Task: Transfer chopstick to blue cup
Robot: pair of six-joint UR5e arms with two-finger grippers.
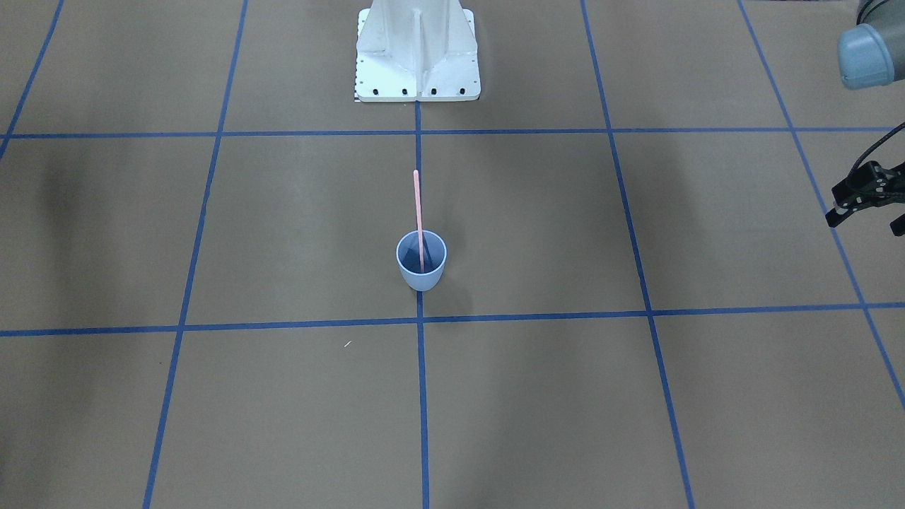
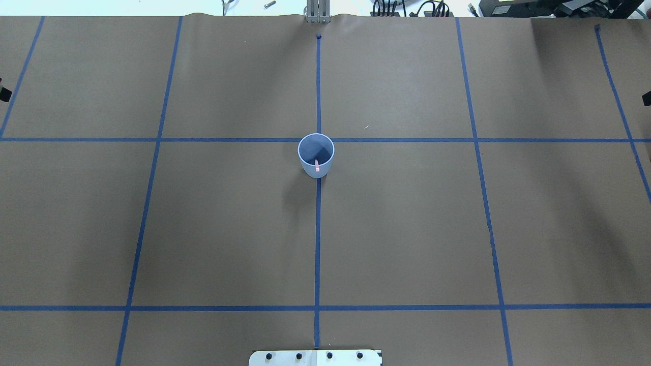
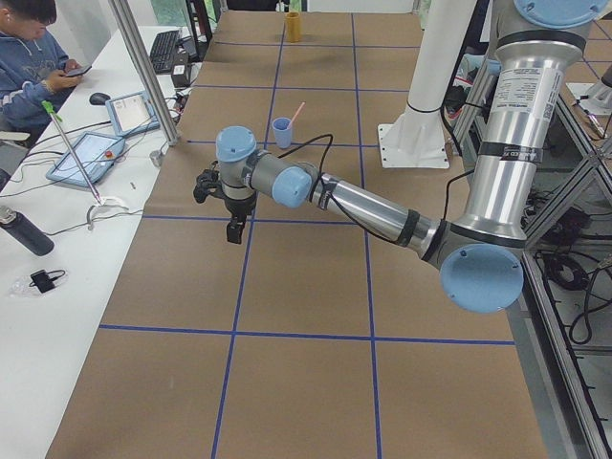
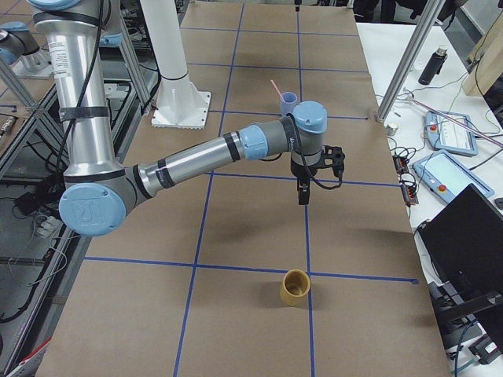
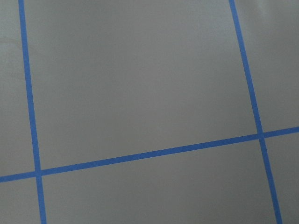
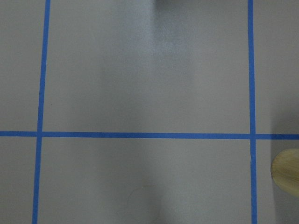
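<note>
The blue cup [image 1: 422,281] stands upright at the table's middle on the centre tape line. The salmon-pink chopstick [image 1: 418,212] stands inside it, leaning toward the robot's base, and sticks out well above the rim. From overhead only the chopstick's top end [image 2: 317,165] shows against the cup [image 2: 315,146]. My left gripper [image 1: 866,220] hangs far off at that view's left edge, open and holding nothing. The right gripper [image 4: 318,177] hovers over bare paper on the cup's other side; it is open.
A tan cup [image 4: 296,288] stands on the table toward the end on the robot's right, and its edge shows in the right wrist view [image 6: 286,170]. The white robot base [image 1: 417,53] sits at the table's edge. A person [image 3: 29,57] sits at a side desk.
</note>
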